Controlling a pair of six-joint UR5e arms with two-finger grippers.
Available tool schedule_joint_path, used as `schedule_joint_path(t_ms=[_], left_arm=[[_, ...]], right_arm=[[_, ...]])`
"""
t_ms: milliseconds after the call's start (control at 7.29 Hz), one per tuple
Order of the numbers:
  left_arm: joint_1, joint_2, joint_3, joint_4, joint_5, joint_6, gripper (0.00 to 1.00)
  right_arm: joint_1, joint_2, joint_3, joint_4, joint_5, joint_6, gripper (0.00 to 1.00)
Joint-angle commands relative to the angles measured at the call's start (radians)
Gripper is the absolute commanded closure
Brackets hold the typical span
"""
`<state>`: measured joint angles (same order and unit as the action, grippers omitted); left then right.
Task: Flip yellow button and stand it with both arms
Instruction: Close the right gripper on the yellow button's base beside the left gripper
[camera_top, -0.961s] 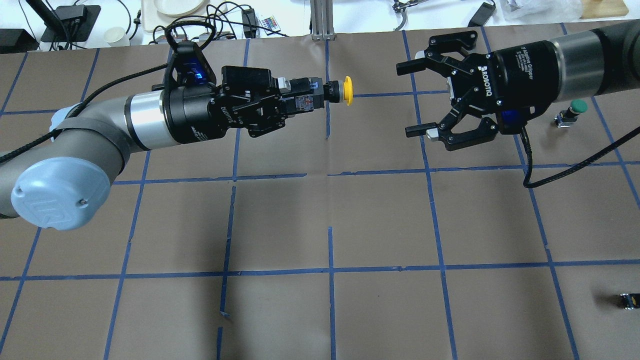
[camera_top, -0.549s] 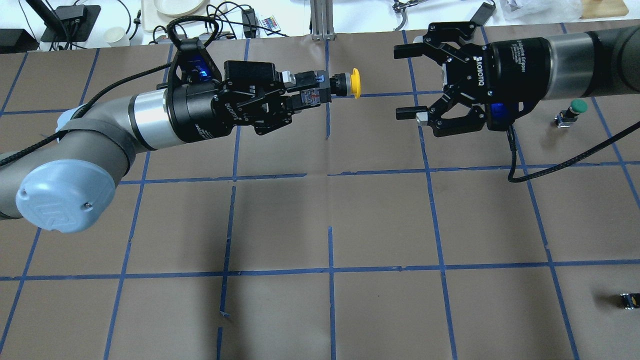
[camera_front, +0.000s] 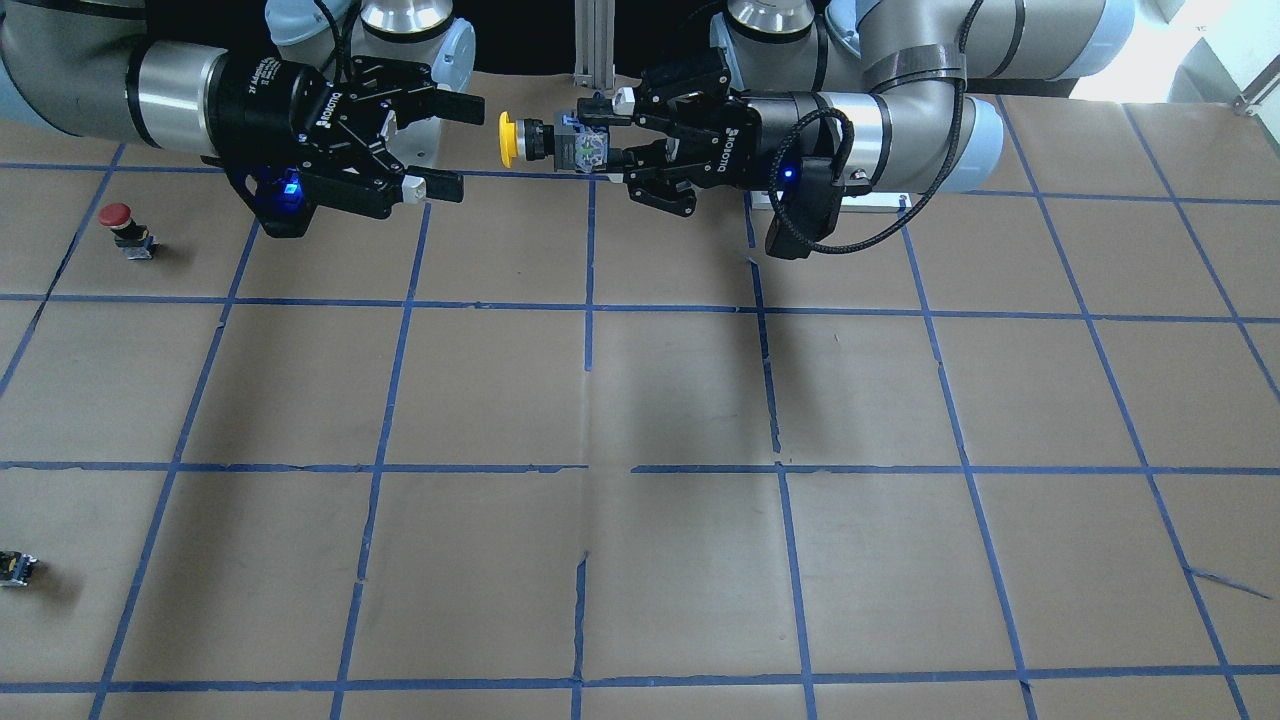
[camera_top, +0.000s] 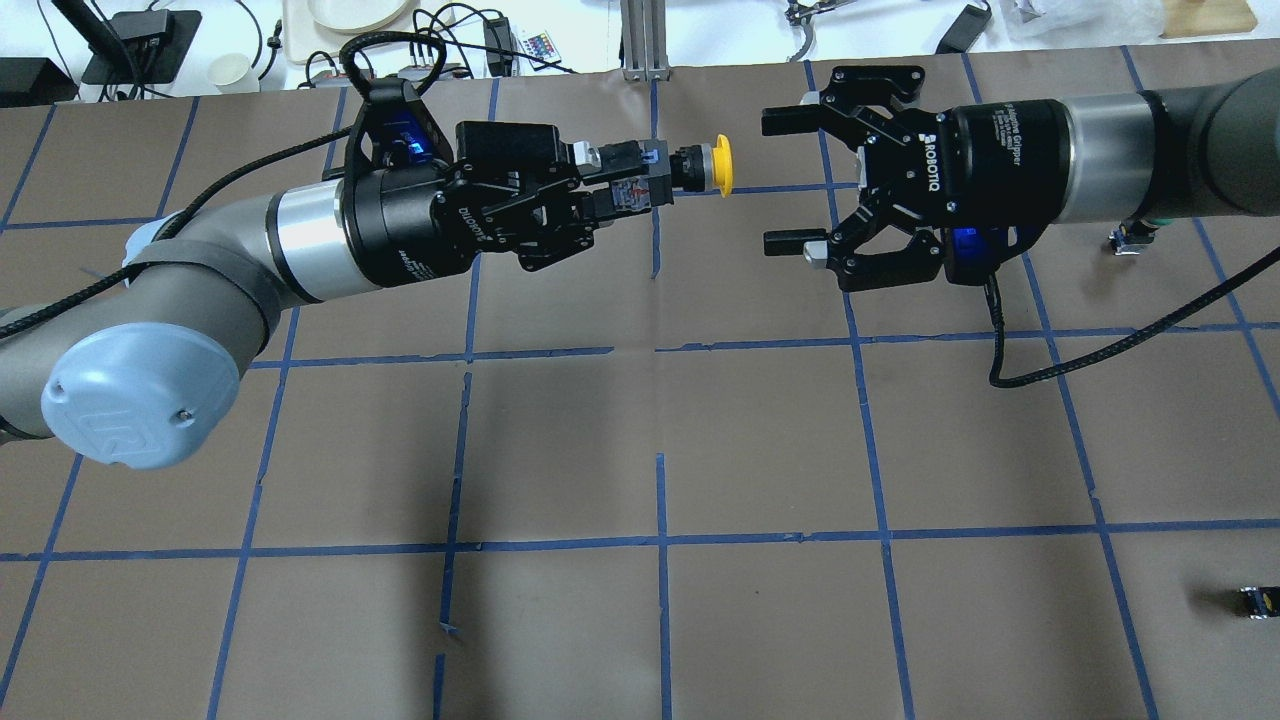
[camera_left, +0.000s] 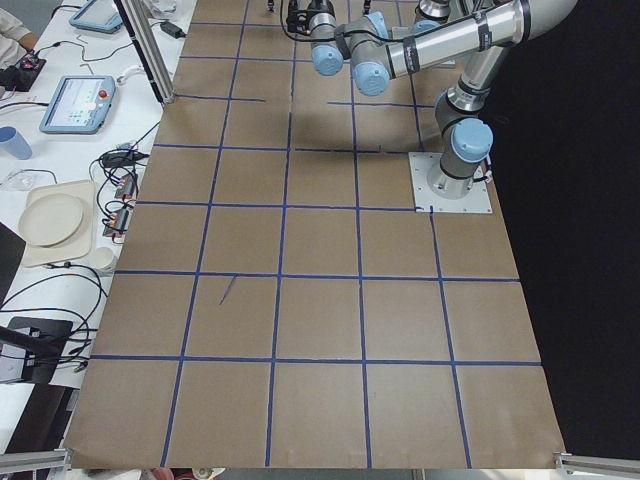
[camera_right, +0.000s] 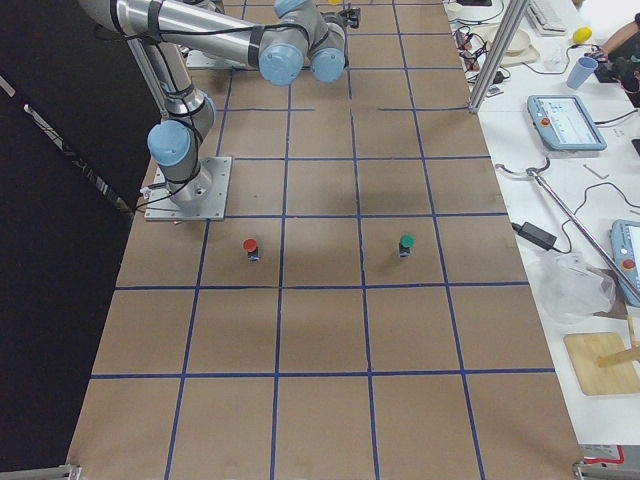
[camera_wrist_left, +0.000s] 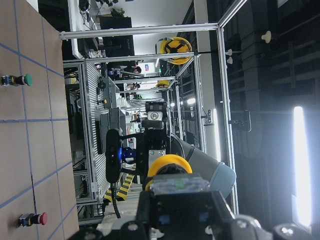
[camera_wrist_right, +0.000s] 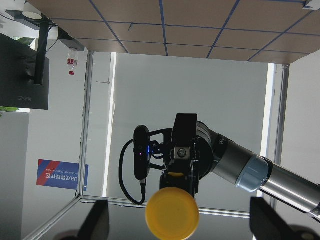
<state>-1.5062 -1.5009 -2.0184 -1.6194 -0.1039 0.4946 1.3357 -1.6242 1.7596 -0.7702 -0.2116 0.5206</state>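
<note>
Nearer now, our right gripper (camera_top: 777, 182), jaws apart, faces the yellow button (camera_top: 712, 166) held level, cap toward it, base clamped by our left gripper (camera_top: 640, 186); green button (camera_right: 405, 243) well behind.

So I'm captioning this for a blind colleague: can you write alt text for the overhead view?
The left gripper holds the yellow button by its base, sideways above the table, yellow cap pointing at the open right gripper, which faces it across a short gap.
</note>
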Motion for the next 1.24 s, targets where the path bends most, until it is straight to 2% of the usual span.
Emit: schedule_joint_path(t_ms=[0,412,549,1098], left_arm=[[0.0,-0.001,0.0,0.001,0.001,0.001,0.97],[0.0,0.004,0.0,0.001,0.004,0.001,0.97],[0.0,0.004,0.0,0.001,0.004,0.001,0.97],[0.0,0.004,0.0,0.001,0.004,0.001,0.97]], right_arm=[[0.026,-0.006,0.0,0.015,0.011,-0.001,0.0],[0.028,-0.026,-0.002,0.035,0.026,-0.001,0.0],[0.031,-0.026,0.0,0.037,0.056,-0.001,0.0],[0.048,-0.023,0.001,0.035,0.06,-0.001,0.0]])
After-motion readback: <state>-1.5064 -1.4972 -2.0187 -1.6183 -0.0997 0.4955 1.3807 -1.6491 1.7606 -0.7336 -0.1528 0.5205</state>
